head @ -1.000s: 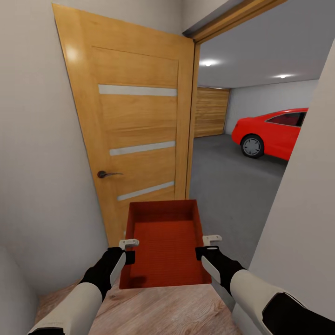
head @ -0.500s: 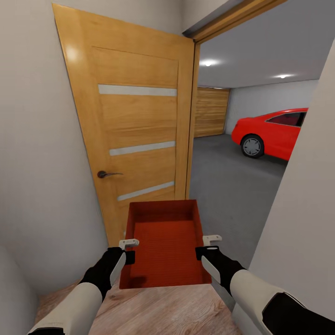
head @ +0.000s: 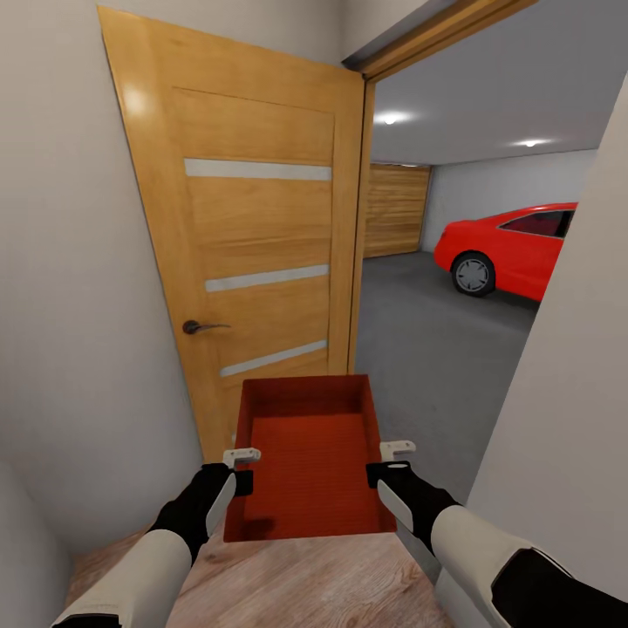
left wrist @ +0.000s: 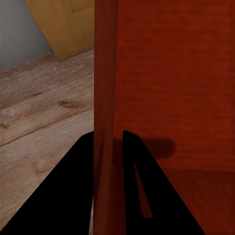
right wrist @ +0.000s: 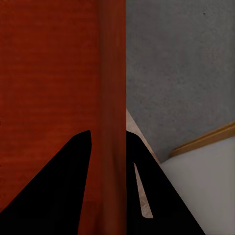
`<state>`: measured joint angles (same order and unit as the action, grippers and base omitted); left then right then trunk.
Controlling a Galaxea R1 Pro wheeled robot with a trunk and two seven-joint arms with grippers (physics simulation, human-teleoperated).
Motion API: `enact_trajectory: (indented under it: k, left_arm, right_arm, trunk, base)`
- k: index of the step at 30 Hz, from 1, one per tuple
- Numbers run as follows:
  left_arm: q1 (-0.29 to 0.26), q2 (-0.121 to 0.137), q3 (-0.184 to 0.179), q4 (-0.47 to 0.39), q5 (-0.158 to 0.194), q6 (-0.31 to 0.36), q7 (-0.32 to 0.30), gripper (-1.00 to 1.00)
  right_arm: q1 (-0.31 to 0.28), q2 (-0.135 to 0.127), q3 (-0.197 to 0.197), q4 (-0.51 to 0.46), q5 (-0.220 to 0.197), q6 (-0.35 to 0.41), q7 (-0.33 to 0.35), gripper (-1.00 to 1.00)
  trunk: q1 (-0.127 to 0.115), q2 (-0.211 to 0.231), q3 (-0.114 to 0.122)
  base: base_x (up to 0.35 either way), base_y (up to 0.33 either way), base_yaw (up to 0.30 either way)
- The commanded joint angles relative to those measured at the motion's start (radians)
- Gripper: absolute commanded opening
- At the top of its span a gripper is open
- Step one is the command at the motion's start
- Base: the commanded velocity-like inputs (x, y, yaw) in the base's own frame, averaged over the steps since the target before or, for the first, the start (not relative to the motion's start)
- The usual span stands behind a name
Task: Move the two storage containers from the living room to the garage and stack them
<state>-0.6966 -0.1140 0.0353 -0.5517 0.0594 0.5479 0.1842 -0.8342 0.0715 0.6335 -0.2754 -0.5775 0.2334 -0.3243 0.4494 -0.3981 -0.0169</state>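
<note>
One red-orange storage container hangs in front of me at the doorway, carried between both arms. My left gripper is shut on its left wall, one finger on each side of the wall. On the opposite wall my right gripper is clamped the same way. Through the doorway lies the garage with its grey concrete floor. Light wood planks lie under the container.
The orange-brown door with frosted strips stands open at the left, close to the container's far left corner. A white wall bounds the doorway on the right. A red car is parked deep in the garage at the right.
</note>
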Motion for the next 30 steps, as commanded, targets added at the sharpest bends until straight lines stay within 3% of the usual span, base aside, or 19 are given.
enact_trajectory:
  k: [1, 16, 30]
  left_arm:
    - [0.000, 0.000, 0.004, 0.002, -0.007, 0.008, 0.010, -1.00]
    - [0.000, 0.000, 0.005, 0.001, -0.009, 0.009, 0.010, -1.00]
    - [0.000, 0.000, 0.005, 0.000, -0.009, 0.009, 0.009, -1.00]
  right_arm:
    - [-0.002, -0.009, -0.015, -0.004, 0.031, 0.007, -0.032, -1.00]
    - [-0.002, -0.007, -0.016, -0.004, 0.031, 0.007, -0.033, -1.00]
    - [-0.002, -0.004, -0.018, -0.004, 0.031, 0.007, -0.033, -1.00]
  trunk:
    - [0.001, -0.002, -0.002]
    - [0.001, -0.002, -0.002]
    - [0.001, -0.002, -0.002]
  base:
    - [0.087, 0.018, 0.000]
    - [0.273, 0.141, -0.005]
    - [0.006, 0.006, -0.228]
